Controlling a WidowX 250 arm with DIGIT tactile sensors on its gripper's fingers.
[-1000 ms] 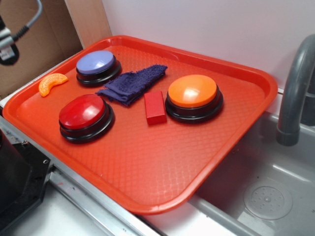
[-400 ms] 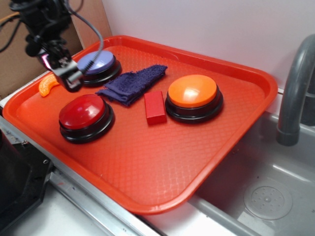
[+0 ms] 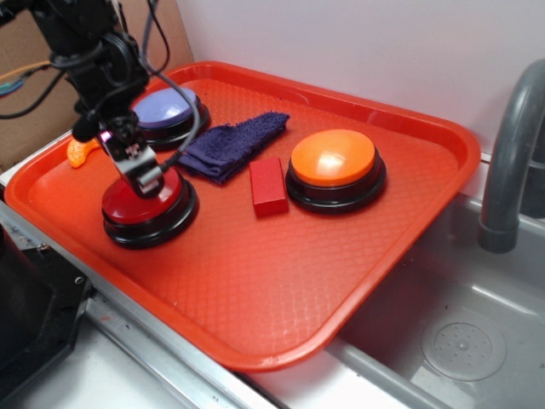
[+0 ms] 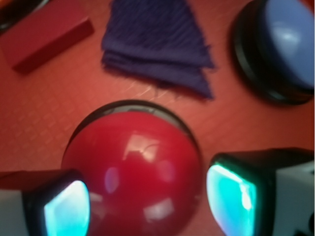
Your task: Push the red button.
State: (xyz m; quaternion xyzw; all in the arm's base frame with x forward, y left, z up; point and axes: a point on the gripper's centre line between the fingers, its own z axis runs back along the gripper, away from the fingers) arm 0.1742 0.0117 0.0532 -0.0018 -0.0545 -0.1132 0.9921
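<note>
The red button [image 3: 146, 204] [image 4: 133, 167] is a glossy dark-red dome on a black base, at the front left of the orange tray [image 3: 255, 273]. My gripper [image 3: 145, 181] [image 4: 147, 204] hangs right over its dome, the tip low against the top surface; I cannot tell whether it touches. In the wrist view the two glowing pads [image 4: 231, 196] stand wide apart on either side of the dome, so the gripper is open with nothing held.
On the tray also stand a blue-lilac button [image 3: 169, 115], an orange button [image 3: 334, 169], a small red block [image 3: 269, 186] and a folded dark-blue cloth [image 3: 228, 145]. An orange slice toy [image 3: 81, 150] lies at the left rim. A sink and grey tap [image 3: 511, 153] are at the right.
The arm came in from the upper left and dropped down and to the right, from beside the blue button to directly over the red button.
</note>
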